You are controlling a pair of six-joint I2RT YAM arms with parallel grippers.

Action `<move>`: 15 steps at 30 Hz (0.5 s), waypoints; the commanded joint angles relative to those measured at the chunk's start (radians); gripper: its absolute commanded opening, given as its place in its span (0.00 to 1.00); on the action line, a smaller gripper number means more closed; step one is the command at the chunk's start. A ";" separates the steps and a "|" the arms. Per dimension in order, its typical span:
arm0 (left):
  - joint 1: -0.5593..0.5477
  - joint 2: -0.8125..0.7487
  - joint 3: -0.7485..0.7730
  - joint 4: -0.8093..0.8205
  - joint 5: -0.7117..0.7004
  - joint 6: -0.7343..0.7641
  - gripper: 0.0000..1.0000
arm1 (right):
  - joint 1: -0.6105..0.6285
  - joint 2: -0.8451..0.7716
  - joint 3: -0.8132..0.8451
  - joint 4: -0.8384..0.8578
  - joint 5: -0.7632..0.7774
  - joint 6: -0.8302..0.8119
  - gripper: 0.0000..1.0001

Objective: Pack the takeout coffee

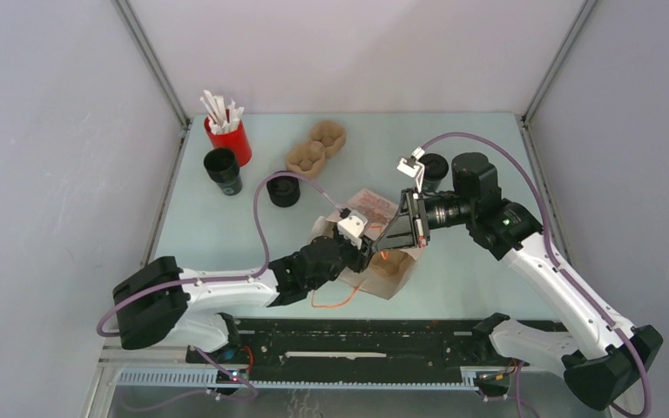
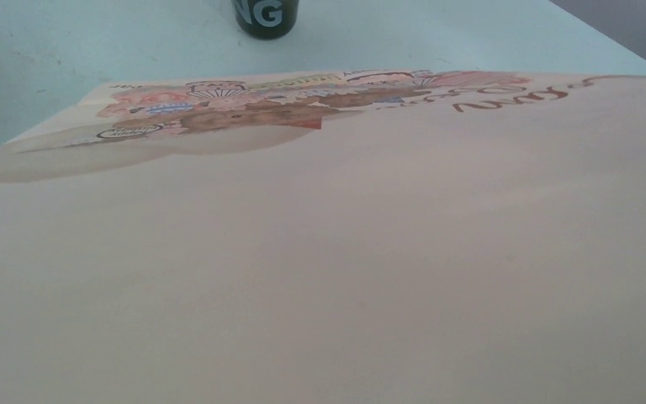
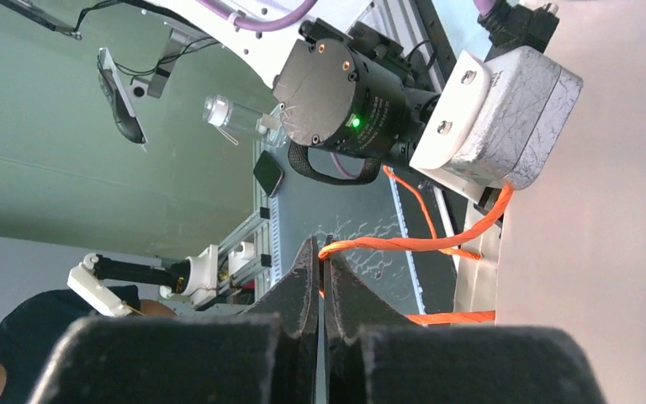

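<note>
- Orange cord handle of the bag, nearest item: pinched between the clenched fingers of my right gripper, with the cord running off to the right.
- Left gripper: at the bag's near-left edge. Its own camera shows mostly paper, with the table and a black cup beyond, so I cannot tell whether it grips or merely rests there.
- Brown paper bag: mid-table between both arms, print showing at its far end.
- Step in hand, as I judge it: opening the bag's mouth. I should draw the handle away slowly, steady the opposite wall, and stop before the paper tears.
- Squat black round piece: left of the bag, farther back.
- Takeout coffee: standing on the table beyond the bag, far right, not yet packed.
- Red cup of white sticks: far left.
</note>
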 commanded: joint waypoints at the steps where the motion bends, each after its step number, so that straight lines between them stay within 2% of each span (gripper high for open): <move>1: -0.007 0.015 0.010 0.080 -0.116 -0.016 0.38 | 0.011 -0.033 0.005 0.086 0.019 0.058 0.00; 8: -0.038 0.030 0.018 0.080 -0.193 -0.008 0.38 | 0.036 -0.029 0.005 0.079 0.066 0.063 0.00; 15: -0.044 0.042 0.008 0.079 -0.203 -0.013 0.38 | 0.039 -0.026 0.006 0.086 0.074 0.069 0.00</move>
